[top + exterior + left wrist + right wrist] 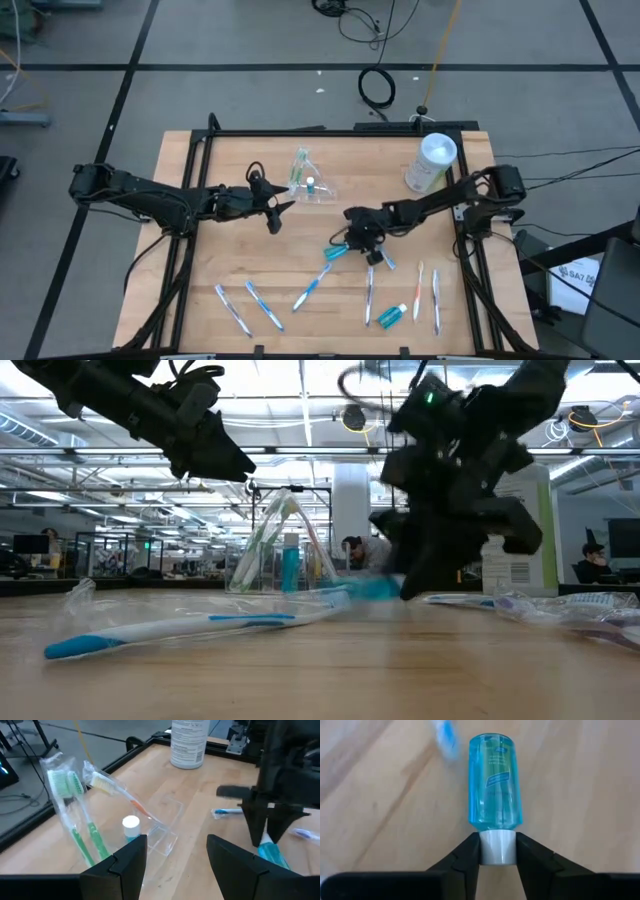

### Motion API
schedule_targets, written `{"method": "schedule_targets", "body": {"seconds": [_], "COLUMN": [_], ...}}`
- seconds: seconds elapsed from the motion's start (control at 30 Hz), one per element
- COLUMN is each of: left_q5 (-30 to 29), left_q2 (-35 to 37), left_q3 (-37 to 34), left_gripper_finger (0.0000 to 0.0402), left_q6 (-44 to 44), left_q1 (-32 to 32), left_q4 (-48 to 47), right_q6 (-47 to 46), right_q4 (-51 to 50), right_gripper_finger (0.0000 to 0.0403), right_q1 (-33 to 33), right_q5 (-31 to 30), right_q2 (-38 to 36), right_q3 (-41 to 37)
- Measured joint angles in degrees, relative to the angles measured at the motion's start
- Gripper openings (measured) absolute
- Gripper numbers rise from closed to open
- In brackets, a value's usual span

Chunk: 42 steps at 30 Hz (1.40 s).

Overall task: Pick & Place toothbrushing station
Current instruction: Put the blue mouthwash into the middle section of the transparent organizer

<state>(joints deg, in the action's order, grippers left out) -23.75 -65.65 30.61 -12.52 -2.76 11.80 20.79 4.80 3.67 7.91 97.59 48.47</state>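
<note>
The toothbrushing station [312, 186] is a clear plastic container lying on the wood at the table's far middle. Wrapped green toothbrushes [75, 805] and a small white-capped bottle [131, 823] rest in or against it. My left gripper [274, 212] hovers open just left of it, and the station [162, 827] shows beyond its fingers. My right gripper [348, 244] stands at mid-table, shut on a small blue bottle [495, 780]; that bottle [335, 253] points toward the near left. In the low view the bottle [372, 588] sits low beside the gripper. My right gripper pinches the blue bottle's white cap [496, 848] between its two fingers, one on each side. The fingers slant down from the table's right side, in line with the bottle. The bottle's body reaches out past the fingertips; whether its far end touches the wood I cannot tell.
A white canister [432, 160] stands at the far right. Several toothbrushes [262, 306] and a second blue bottle [392, 316] lie along the near side. A black frame [300, 131] borders the tabletop.
</note>
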Motion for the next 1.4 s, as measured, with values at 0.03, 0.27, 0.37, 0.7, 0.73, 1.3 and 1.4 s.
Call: {"method": "schedule_targets", "body": {"seconds": [0.03, 0.27, 0.37, 0.7, 0.73, 1.3, 1.4], "left_q5": [0.48, 2.71, 2.71, -0.71, -1.49, -1.83, -1.83], "left_q2": [0.00, 0.00, 0.09, 8.49, 9.59, 12.37, 12.35], "left_q3": [0.00, 0.00, 0.00, 0.07, 0.02, 0.00, 0.00], "left_gripper_finger": [0.0214, 0.0214, 0.0214, 0.0214, 0.0214, 0.0214, 0.0214], "left_q6": [-0.23, 0.20, 0.43, 3.72, 3.72, 3.77, 3.79], "left_q1": [-0.01, -0.04, -0.04, 0.17, 0.17, 0.17, 0.17], "left_q4": [-0.04, -0.03, -0.06, -5.58, -6.98, -10.61, -10.85], "right_q6": [1.05, 17.87, 28.13, 74.05, 77.67, 103.28, 107.41], "right_q4": [-0.01, -0.29, 1.13, 13.75, 14.52, 16.96, 16.96], "right_gripper_finger": [0.0107, 0.0106, 0.0105, 0.0105, 0.0105, 0.0105, 0.0105], "right_q1": [0.78, 5.68, 6.52, 3.47, 2.50, -7.50, -7.59], "right_q5": [-2.63, -20.71, -29.79, -43.98, -44.47, -37.74, -34.75], "right_q2": [-1.07, -6.51, -7.06, -3.77, -3.21, 3.49, 3.38], "right_q3": [0.33, 3.29, 5.78, 9.24, 9.27, 9.20, 9.20]}}
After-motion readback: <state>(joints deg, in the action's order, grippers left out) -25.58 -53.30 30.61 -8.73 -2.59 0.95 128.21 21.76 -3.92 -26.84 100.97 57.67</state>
